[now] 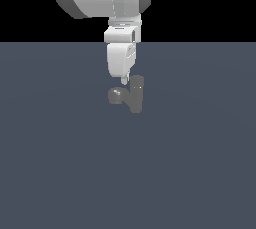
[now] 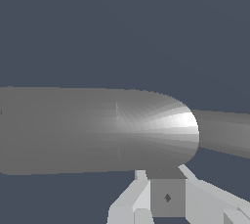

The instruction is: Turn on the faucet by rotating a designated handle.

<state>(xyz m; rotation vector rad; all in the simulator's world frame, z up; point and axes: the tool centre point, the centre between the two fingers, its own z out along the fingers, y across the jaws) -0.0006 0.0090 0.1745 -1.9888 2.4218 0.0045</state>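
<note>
Hovering at the small dark grey metallic faucet (image 1: 135,94), white gripper (image 1: 124,80), jaws' spacing unreadable, apparently approaching; next, push its handle sideways.

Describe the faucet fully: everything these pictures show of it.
The faucet is a small dark grey tap with a metallic sheen, standing upright on the slate-blue floor. Its cylindrical body carries a short rounded stub pointing toward the exterior view's left. In the wrist view it fills the frame as a broad grey cylinder with a bright highlight on its rounded end, a thinner part tapering away beyond. The white gripper hangs right above it; whether they touch cannot be told.
</note>
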